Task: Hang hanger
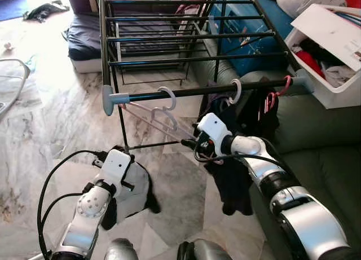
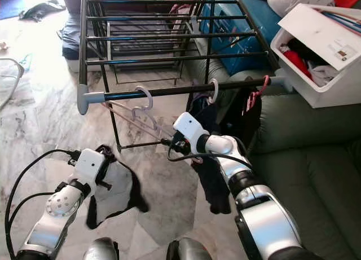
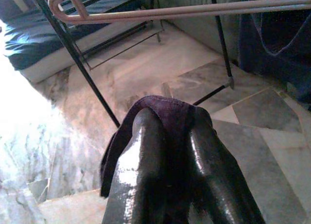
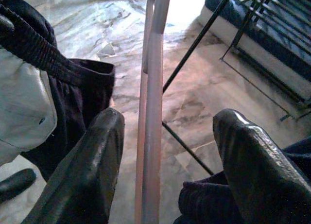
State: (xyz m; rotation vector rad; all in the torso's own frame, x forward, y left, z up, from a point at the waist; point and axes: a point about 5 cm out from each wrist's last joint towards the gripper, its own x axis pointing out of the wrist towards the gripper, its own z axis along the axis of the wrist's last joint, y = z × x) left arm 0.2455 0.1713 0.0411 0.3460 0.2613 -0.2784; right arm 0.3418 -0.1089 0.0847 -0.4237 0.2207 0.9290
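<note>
One pale pink hanger hooks over the front rail (image 1: 197, 91) of a black drying rack, its arms slanting down toward me. My right gripper (image 1: 190, 141) is at the low end of those arms and stands open, with the hanger bars (image 4: 153, 88) between its fingers (image 4: 92, 156) but not clamped. Further right, a white hook (image 1: 236, 91) on the same rail carries a dark garment (image 1: 251, 116). A red hanger (image 1: 279, 93) hangs beside it. Low on the left, my left gripper (image 1: 121, 178) is shut on a dark and white garment (image 1: 138, 195), whose purple cloth (image 3: 170, 112) is pinched between the fingers.
A green sofa (image 1: 316, 141) lies on the right with a white laundry box (image 1: 333, 74) of clothes on it. A blue case (image 1: 242, 29) sits behind the rack and a dark mattress (image 1: 84, 37) lies at the far left. The floor is marble (image 1: 56, 119).
</note>
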